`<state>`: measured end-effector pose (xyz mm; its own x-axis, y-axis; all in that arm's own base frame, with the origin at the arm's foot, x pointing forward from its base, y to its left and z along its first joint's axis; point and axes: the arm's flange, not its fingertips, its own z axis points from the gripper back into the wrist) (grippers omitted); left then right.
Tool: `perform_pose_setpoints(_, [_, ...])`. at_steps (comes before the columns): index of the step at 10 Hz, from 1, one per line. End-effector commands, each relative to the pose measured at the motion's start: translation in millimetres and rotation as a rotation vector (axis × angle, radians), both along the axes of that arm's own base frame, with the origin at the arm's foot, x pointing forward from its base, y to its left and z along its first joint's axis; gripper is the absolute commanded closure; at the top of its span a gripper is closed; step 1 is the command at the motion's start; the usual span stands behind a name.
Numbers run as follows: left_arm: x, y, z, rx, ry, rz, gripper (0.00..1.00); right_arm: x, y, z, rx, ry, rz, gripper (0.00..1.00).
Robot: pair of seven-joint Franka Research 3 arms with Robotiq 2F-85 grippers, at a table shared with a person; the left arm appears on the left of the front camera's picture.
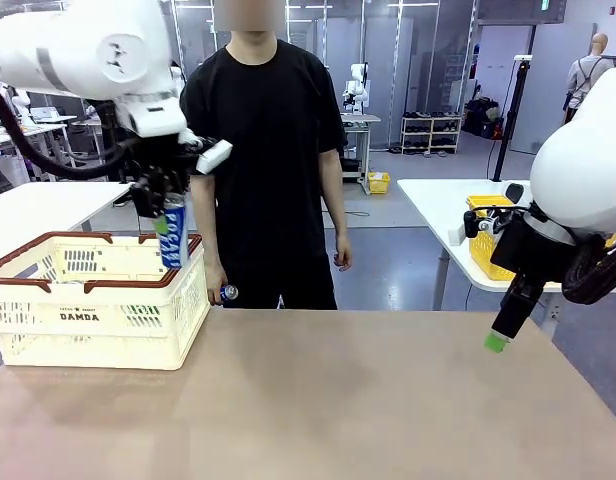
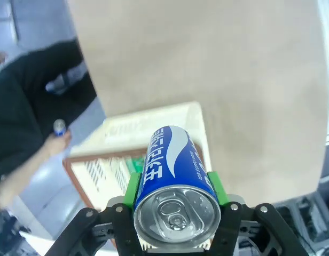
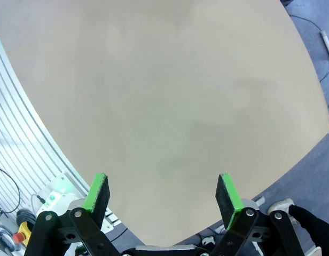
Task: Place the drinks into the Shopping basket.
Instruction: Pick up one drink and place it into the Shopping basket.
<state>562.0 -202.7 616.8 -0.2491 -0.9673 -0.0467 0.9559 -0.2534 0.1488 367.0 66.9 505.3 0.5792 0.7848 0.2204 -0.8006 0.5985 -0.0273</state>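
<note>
Your left gripper (image 1: 169,223) clamps the can (image 1: 174,246) upright over the right rim of the basket (image 1: 98,322) — the way in looks straight down — your right gripper (image 1: 497,342) hangs open, well apart.

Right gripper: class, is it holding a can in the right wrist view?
No, the right gripper stands open over the table, holding nothing.
</note>
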Motion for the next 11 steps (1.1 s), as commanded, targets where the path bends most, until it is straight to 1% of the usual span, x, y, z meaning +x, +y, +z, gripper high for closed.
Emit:
perform_pose_setpoints(1, [19.0, 28.1, 23.8, -0.022, -0.019, 0.091, 0.42, -0.3, -0.6, 1.0, -0.007, 0.005, 0.000, 0.00])
perform_pose_setpoints(3, [39.2, 74.0, 31.2, -0.030, -0.023, 0.172, 0.42, -0.3, -0.6, 1.0, -0.007, 0.005, 0.000, 0.00])
perform_pose_setpoints(4, [49.5, 96.3, 30.8, -0.048, -0.038, 0.187, 0.42, -0.3, -0.6, 1.0, -0.007, 0.005, 0.000, 0.00])
perform_pose_setpoints(5, [53.5, 106.6, 29.5, -0.088, -0.025, 0.182, 0.42, -0.3, -0.6, 1.0, -0.007, 0.005, 0.000, 0.00])
perform_pose_setpoints(7, [60.8, 119.1, 26.8, -0.092, -0.022, 0.191, 0.42, -0.3, -0.6, 1.0, -0.007, 0.005, 0.000, 0.00])
perform_pose_setpoints(11, [67.6, 147.7, 2.4, -0.078, -0.042, 0.239, 0.42, -0.3, -0.6, 1.0, -0.007, 0.005, 0.000, 0.00])
